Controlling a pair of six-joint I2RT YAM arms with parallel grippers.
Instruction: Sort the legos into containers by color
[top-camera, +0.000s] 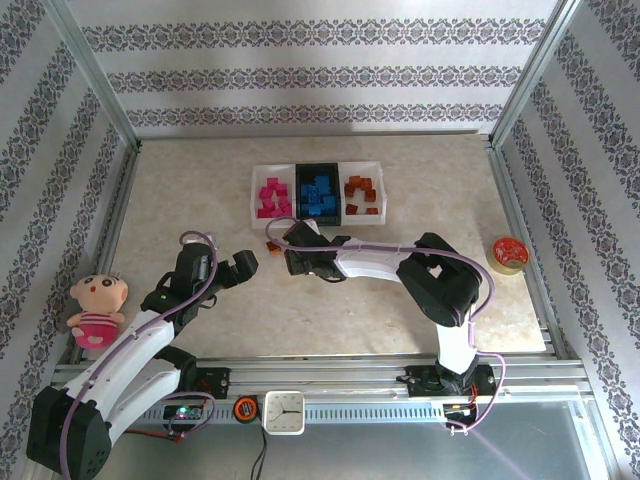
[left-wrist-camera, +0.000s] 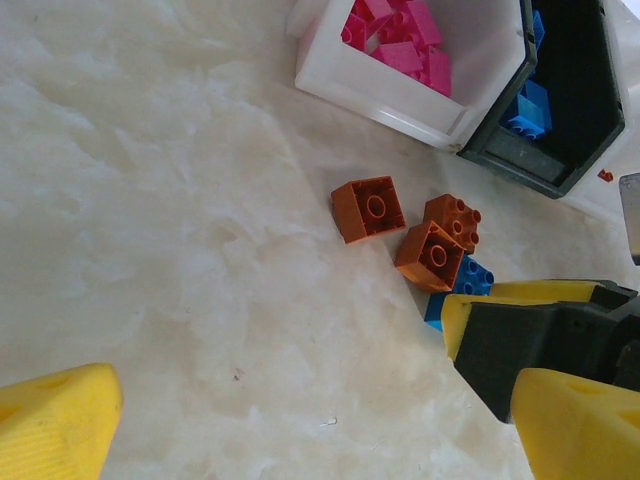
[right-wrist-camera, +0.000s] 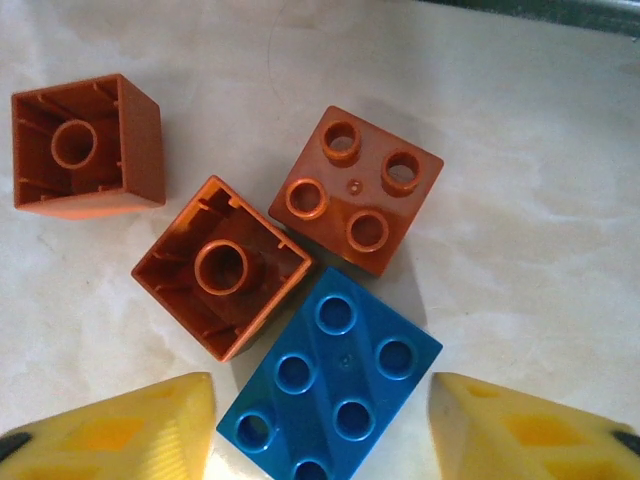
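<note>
My right gripper (right-wrist-camera: 320, 400) has its yellow jaws spread, one at 9 o'clock and one at 3 o'clock of a blue six-stud plastic brick (right-wrist-camera: 335, 375). The brick lies flat on the pale table (right-wrist-camera: 520, 200). Three orange-brown square bricks (right-wrist-camera: 225, 265) sit from its 10 to 12 o'clock. My left gripper (left-wrist-camera: 320, 400) is spread wide and holds nothing.

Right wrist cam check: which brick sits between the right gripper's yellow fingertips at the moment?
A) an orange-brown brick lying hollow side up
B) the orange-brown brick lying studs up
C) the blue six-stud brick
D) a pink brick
C: the blue six-stud brick lies studs up on the table between the fingertips of the right gripper, while the orange-brown bricks lie beyond the tips.
</note>
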